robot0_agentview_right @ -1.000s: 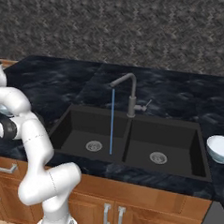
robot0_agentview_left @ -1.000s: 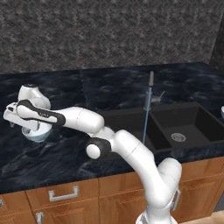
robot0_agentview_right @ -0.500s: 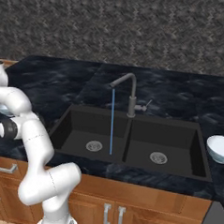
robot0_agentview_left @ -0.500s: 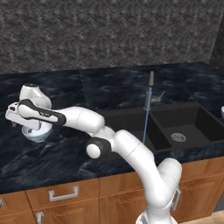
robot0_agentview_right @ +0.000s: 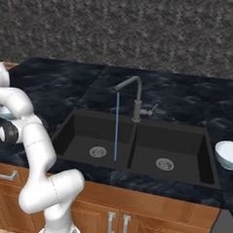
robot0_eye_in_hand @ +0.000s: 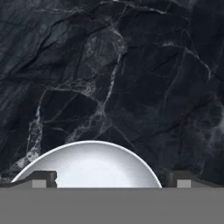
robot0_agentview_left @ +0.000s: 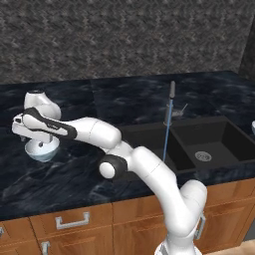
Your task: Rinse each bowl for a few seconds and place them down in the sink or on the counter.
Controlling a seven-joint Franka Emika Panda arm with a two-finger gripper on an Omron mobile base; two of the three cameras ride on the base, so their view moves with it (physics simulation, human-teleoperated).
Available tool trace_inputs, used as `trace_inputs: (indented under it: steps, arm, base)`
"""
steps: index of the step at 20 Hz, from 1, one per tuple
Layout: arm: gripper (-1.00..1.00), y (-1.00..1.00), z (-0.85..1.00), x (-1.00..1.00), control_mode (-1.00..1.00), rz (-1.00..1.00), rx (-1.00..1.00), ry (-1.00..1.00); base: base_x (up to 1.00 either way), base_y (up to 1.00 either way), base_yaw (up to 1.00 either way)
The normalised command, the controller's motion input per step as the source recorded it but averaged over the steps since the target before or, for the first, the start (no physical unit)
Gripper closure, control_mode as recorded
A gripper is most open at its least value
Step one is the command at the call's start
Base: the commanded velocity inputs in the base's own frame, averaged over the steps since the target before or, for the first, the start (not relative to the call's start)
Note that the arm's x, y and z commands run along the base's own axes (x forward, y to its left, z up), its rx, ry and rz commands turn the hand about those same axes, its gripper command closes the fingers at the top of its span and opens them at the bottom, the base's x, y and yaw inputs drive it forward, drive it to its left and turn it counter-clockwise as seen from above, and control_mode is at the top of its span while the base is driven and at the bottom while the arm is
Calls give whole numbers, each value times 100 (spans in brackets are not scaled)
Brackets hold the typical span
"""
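One bowl [robot0_agentview_left: 42, 151], white and glossy, sits upright on the black marbled counter [robot0_agentview_left: 74, 174], well left of the sink [robot0_agentview_right: 136, 144]. A second bowl [robot0_agentview_right: 228, 154] rests upright on the counter just right of the sink. A thin water stream falls into the left basin.

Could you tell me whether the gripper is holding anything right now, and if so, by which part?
Nothing is held. The gripper hangs over a bowl on the counter, its jaws wide open on either side of the bowl's rim.
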Motion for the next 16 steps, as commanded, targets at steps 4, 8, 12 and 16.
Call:
trace_inputs:
  steps: [4,8,12,16]
  arm:
    - [-100,-45,15,0,-100,-2,-6,0]
    - [-100,-56,1,-5,-100,-2,-2,0]
    - [-100,-49,-13,-20,-100,-2,0,1]
    - [-100,-44,-19,-27,-100,0,0,0]
  base:
    - [0,0,0]
    - [0,0,0]
    - [0,0,0]
    - [0,0,0]
